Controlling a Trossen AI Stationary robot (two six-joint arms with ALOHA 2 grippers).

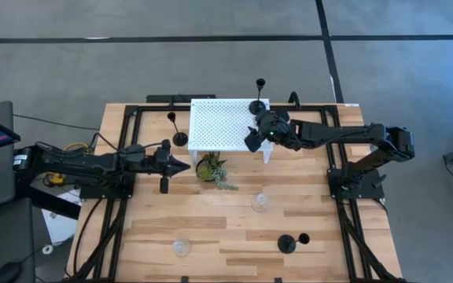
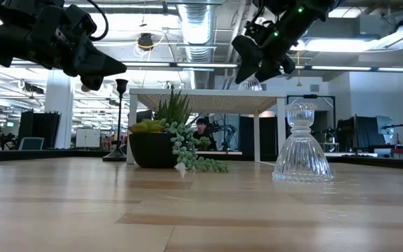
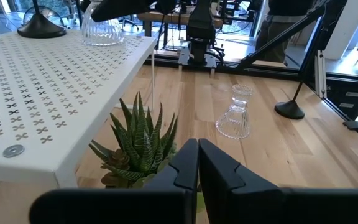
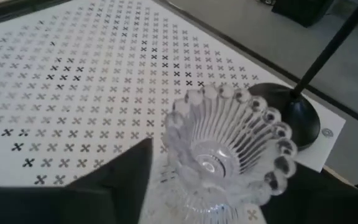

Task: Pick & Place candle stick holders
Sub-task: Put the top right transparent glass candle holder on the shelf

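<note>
High view, right gripper (image 1: 255, 135): over the right edge of the white perforated stand (image 1: 215, 126), near its front corner; from here its fingers cannot be judged.
High view, left gripper (image 1: 181, 164): left of the small potted plant (image 1: 211, 167), fingers pressed together, empty.
High view, black holders: 1 black holder (image 1: 257, 103) stands on the stand's back right corner; another black holder (image 1: 178, 134) stands on the table at the stand's left side; a third black holder (image 1: 291, 242) stands upright near the front right.
High view, glass holders: 1 glass holder (image 1: 259, 203) stands right of centre on the wooden table (image 1: 234, 228); another glass holder (image 1: 181, 248) stands near the front edge.
Low view: the centre glass holder (image 2: 301, 147) stands upright on the table, right of the plant (image 2: 170, 143); the right gripper (image 2: 257, 59) hangs above the stand (image 2: 208, 98).
Left wrist view: its fingers (image 3: 182, 168) meet with no gap, plant (image 3: 138, 140) just ahead; a glass holder (image 3: 102, 28) sits on the stand (image 3: 48, 81) near the black base (image 3: 41, 26).
Right wrist view: the glass holder (image 4: 229, 152) rests on the stand (image 4: 92, 74) between the spread fingers, which stand clear of it; black holder base (image 4: 291, 115) just beside.
</note>
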